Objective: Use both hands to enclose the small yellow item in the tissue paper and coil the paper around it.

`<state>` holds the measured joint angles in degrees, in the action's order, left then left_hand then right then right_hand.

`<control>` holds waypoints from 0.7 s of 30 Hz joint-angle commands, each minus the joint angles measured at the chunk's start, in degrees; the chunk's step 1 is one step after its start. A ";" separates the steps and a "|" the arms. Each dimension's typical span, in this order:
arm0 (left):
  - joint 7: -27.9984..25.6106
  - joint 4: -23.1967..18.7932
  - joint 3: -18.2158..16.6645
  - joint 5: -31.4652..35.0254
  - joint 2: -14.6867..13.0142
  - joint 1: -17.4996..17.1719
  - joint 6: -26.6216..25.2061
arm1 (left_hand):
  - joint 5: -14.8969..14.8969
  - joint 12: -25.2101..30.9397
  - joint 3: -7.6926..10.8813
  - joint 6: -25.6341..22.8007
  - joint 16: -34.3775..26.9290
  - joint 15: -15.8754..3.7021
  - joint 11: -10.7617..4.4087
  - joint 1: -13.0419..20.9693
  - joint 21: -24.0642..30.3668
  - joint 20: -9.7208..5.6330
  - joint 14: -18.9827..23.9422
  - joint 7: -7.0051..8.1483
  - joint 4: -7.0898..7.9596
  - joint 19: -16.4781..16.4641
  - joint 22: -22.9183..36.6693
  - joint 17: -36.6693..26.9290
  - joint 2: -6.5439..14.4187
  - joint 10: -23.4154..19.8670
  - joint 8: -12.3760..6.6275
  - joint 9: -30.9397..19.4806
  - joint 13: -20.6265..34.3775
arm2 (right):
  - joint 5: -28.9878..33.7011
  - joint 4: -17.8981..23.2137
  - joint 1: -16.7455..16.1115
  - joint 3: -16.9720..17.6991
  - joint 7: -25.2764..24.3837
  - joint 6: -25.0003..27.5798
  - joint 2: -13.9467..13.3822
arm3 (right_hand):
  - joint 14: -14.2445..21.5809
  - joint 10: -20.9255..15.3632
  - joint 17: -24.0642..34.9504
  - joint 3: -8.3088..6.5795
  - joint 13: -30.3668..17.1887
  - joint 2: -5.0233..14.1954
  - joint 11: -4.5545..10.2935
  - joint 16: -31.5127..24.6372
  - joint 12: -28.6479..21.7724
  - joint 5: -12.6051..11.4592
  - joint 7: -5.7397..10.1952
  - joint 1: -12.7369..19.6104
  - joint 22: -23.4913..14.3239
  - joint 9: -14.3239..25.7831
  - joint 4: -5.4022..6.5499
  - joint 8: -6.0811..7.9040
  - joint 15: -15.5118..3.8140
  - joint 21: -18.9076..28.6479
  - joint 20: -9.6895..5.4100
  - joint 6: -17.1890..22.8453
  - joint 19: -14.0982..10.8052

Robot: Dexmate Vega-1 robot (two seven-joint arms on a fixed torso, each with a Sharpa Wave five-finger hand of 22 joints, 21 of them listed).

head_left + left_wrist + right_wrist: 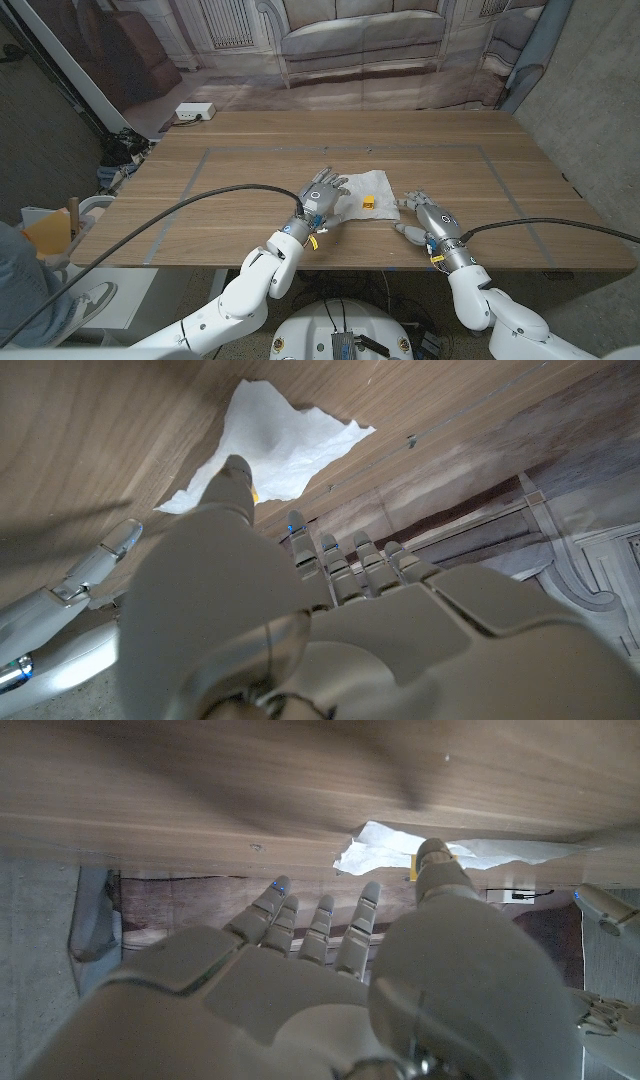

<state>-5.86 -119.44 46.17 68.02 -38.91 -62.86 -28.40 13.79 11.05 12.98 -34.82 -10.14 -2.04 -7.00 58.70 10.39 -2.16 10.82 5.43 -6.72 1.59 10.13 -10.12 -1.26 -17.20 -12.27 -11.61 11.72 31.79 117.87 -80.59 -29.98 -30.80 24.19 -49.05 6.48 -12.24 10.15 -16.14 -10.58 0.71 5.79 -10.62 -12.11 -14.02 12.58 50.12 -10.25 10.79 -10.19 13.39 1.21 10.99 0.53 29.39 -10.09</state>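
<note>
Tissue paper point(366, 190) partly hidden under left hand point(322, 193), yellow item point(368, 204) tiny

You have a matt wooden table point(250, 160) with a smooth, streaky grain. The tissue paper point(372, 188) looks thin, white and softly crumpled. Both the left hand point(322, 196) and right hand point(428, 218) show grey, faintly glossy plastic-looking shells.
</note>
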 commanded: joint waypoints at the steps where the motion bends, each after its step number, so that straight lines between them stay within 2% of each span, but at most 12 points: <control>1: -0.68 3.29 1.28 0.72 2.36 0.42 -0.41 | 0.35 0.60 -0.19 -0.88 -0.51 -4.20 -0.24 0.36 0.49 -1.82 0.50 -0.05 0.01 0.43 0.07 0.00 -0.24 -0.71 -0.37 -0.13 0.03 | 1.27 -2.93 0.50 -1.85 -5.12 -0.04 1.47 | 1.07 -0.81 0.04 -0.15 -0.06 -0.05 0.35 -0.39 -0.60 -0.65 0.02 1.07 -0.32 0.30 0.43 0.49 -0.11 0.45 -0.29 1.03 -0.67; 8: -2.47 4.35 1.49 -0.77 2.89 0.76 0.02 | 0.39 0.77 -0.24 -1.26 -0.62 -4.41 -0.34 0.26 0.61 -1.85 0.80 0.12 0.09 0.31 0.09 -0.01 -0.17 -1.07 -0.49 -0.14 0.02 | 2.80 -4.07 1.06 -3.06 -6.87 0.66 2.09 | 1.51 -1.24 0.07 -0.09 -0.07 -0.24 0.49 -0.48 -0.75 -0.83 0.03 1.25 -0.32 0.32 0.55 0.51 -0.14 0.52 -0.43 1.47 -0.80; 21: -2.91 5.01 1.65 -2.62 3.11 1.89 -0.40 | 0.49 0.95 -0.36 -1.82 -0.70 -4.47 -0.42 -0.06 0.73 -1.68 1.09 0.15 0.32 0.29 0.11 -0.04 -0.05 -1.55 -0.64 -0.15 0.00 | 4.76 -4.09 3.49 -5.17 -4.44 1.74 1.57 | 1.71 -1.38 0.15 0.18 -0.08 -0.66 0.54 -0.42 -0.75 -1.15 0.06 1.22 -0.34 0.34 0.89 0.38 0.15 0.57 -0.33 1.88 -0.87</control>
<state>-8.19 -115.28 47.56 66.77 -36.25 -61.73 -28.53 14.01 11.51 12.73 -36.04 -10.43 -2.48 -7.47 58.72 10.62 -2.14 11.27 5.42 -6.47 1.57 10.14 -10.13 -1.27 -18.09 -12.53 -11.61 11.73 35.18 114.22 -78.70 -33.63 -36.18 25.32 -47.37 7.70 -12.93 10.15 -15.97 -10.57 0.41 6.47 -10.82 -12.56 -14.86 12.58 51.02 -10.25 11.08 -9.55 13.39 1.22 11.26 0.10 30.62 -10.52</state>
